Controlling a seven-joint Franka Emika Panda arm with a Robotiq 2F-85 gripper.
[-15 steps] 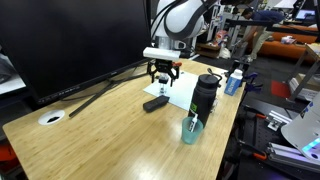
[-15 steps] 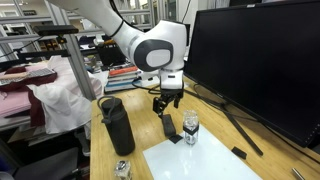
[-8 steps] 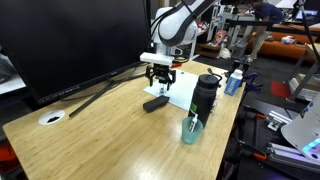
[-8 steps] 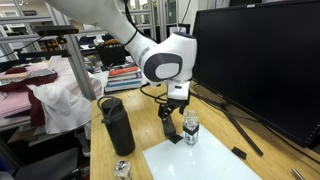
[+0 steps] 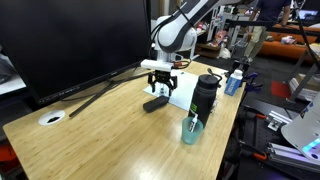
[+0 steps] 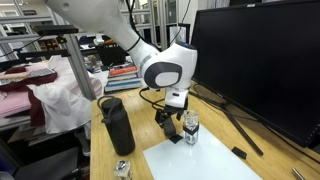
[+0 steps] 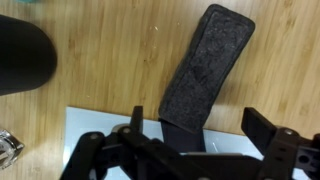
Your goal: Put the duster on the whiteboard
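We see the gripper (image 5: pixel 161 88) hanging wide open and empty just above the duster (image 7: pixel 205 65), which lies on the wooden table (image 5: pixel 100 135), one end overlapping the edge of the whiteboard (image 7: pixel 100 125)

We see a tall black bottle (image 5: pixel 206 93) and a small teal container (image 5: pixel 191 130) on the wooden worktop (image 5: pixel 110 140), beside a large black screen (image 5: pixel 70 40).

Dark duster (image 7: pixel 205 70) lying flat, end meeting whiteboard (image 7: pixel 100 120)
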